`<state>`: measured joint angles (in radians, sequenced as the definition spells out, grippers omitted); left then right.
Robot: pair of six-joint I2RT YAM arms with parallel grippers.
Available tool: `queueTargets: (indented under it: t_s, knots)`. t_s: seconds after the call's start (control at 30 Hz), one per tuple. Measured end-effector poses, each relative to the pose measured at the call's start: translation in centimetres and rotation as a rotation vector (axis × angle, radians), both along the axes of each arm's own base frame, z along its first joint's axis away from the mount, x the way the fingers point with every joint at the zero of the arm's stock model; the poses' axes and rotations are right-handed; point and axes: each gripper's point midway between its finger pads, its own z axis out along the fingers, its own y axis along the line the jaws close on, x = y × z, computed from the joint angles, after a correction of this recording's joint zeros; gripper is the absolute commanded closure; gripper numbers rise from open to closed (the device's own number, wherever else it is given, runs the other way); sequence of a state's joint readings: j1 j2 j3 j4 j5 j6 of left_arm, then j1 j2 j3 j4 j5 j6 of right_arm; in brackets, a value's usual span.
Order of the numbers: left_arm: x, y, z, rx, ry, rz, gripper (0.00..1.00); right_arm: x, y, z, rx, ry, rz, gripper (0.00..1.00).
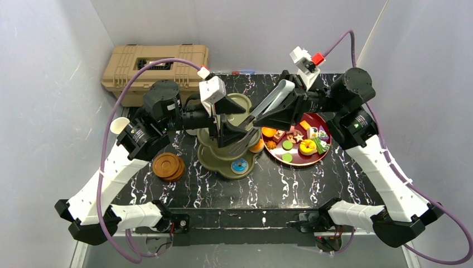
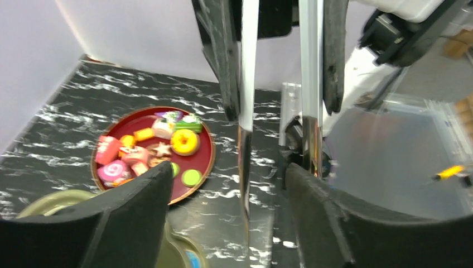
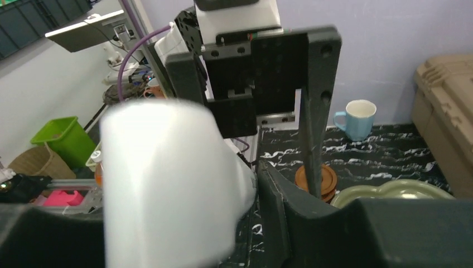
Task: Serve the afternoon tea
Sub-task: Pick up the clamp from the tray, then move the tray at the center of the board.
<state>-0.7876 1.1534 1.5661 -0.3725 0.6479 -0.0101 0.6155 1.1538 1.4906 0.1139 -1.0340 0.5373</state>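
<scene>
Black tabletop [image 1: 312, 184], marble pattern with white veins. Mid-table stands one olive-green clover-shaped stand [image 1: 222, 159]. Two tiers show from above. The lowest carries a blue-centred pastry [image 1: 240, 165] and an orange pastry [image 1: 257, 146].

Just beside it on the right is one round dark-red plate [image 1: 297, 162], glossy, with roughly a dozen toy pastries, two of them flat green discs. Left of the stand are stacked round wooden saucers [image 1: 167, 166], at least two. One cup [image 3: 357, 118], blue outside and white inside, sits at the left edge. Tan ribbed toolbox [image 1: 156, 64] at back left.

Right gripper [image 2: 281, 110] is over the stand, fingers pressed against what look like tongs [image 2: 312, 84]: two flat strips, white above, mirror-bright below. Left gripper [image 2: 227, 170] jaws are spread either side of the strips, not touching them.
</scene>
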Motion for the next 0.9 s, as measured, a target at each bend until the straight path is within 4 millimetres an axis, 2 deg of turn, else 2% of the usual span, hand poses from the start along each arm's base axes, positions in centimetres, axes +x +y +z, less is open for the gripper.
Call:
queueTargets:
  t_s: [0.07,0.2,0.3,0.43,0.53,0.6,0.67,0.8,0.9]
  knots:
    - [0.6,0.1,0.1,-0.001,-0.023,0.029,0.17,0.4,0.1,-0.7,-0.026,0.012,-0.02,0.87]
    - [2.5,0.6,1.3,-0.026,-0.101,0.134,0.05,1.9,0.2,-2.3,-0.088,0.038,-0.112,0.9]
    - [3.6,1.5,2.7,-0.062,-0.169,0.219,0.03,3.3,0.1,-3.7,-0.135,0.048,-0.192,0.9]
    - [3.5,2.7,4.2,-0.099,-0.25,0.258,0.02,5.6,-0.2,-5.8,-0.202,0.065,-0.33,0.9]
    - [2.5,2.7,3.8,-0.085,-0.294,0.206,0.02,8.0,-1.1,-7.2,-0.252,0.08,-0.486,0.9]
    - [1.8,2.2,1.9,-0.039,-0.319,0.143,0.03,9.8,-2.2,-8.4,-0.283,0.092,-0.615,0.94]
    - [1.1,1.1,-1.2,0.035,-0.335,0.066,0.04,11.3,-3.6,-9.6,-0.314,0.109,-0.741,0.97]
    - [-0.1,-1.8,-9.1,0.214,-0.367,-0.111,0.04,14.0,-6.5,-11.8,-0.363,0.136,-0.972,0.96]
    - [-1.1,-4.4,-15.3,0.355,-0.398,-0.259,0.07,15.3,-8.3,-12.7,-0.382,0.146,-1.102,0.96]
